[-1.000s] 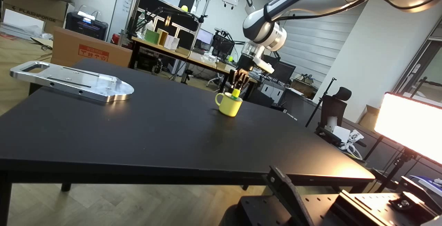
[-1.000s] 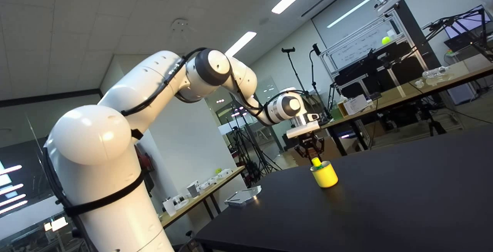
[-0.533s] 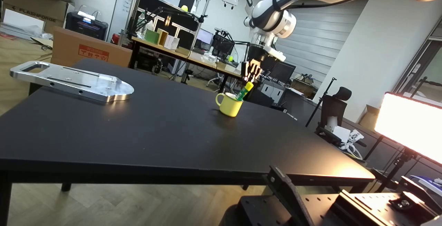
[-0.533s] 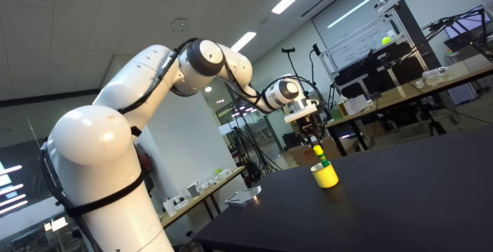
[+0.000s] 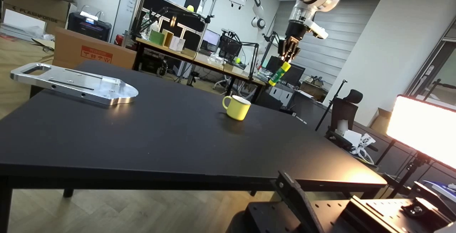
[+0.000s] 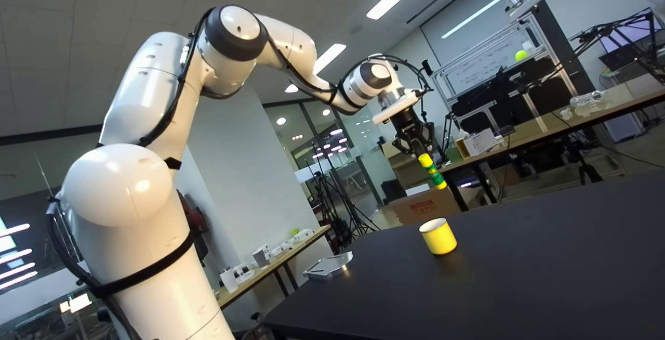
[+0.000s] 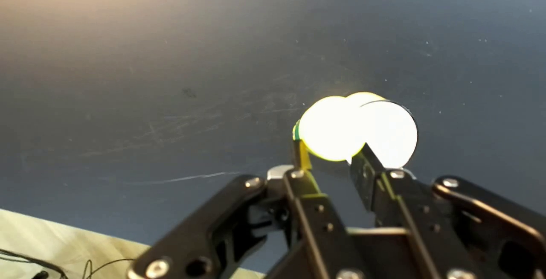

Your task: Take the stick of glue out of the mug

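As your gripper [image 7: 330, 154] pinches the stick of glue [image 6: 434, 171] by its top | expect light, stiff, slick | mid-barrel likely grips surer

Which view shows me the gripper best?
The wrist view: the gripper is large and close there, both fingers visible at the washed-out end of the glue stick. Both exterior views show the gripper small, the glue stick hanging below.

The fingers [image 5: 292, 50] hold the glue stick [image 5: 279, 73] clear of the mug [image 5: 237, 108].
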Robot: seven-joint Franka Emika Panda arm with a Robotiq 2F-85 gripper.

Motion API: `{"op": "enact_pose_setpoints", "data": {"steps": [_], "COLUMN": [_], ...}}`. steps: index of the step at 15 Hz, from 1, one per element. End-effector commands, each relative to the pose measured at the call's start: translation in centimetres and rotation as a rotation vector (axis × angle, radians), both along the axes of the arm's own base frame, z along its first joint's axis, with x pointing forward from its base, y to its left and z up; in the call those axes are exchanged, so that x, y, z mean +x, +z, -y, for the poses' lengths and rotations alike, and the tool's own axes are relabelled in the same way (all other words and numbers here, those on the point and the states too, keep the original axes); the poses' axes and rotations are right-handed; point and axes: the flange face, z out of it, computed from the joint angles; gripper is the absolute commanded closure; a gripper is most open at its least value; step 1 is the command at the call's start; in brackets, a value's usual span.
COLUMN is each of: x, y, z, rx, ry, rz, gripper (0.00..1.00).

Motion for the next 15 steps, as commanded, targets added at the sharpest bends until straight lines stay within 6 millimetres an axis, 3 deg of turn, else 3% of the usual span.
{"op": "enact_pose_setpoints", "data": {"steps": [1,5,8,11,15], "x": [-4.6,-8.7,-11.3,-13.1,-14.6], "y": [-0.3,-6.5,-11.9,-16.5,-20.9], "z": [6.1,13.7,17.6,19.8,20.6], "rx": [-0.002,-0.009,0.002,0.018,0.041], "ry": [-0.122,-0.235,-0.302,-0.340,-0.361], "rz": [-0.048,-0.193,-0.281,-0.355,-0.419], "gripper": [0.92,0.92,0.92,0.92,0.92]}}
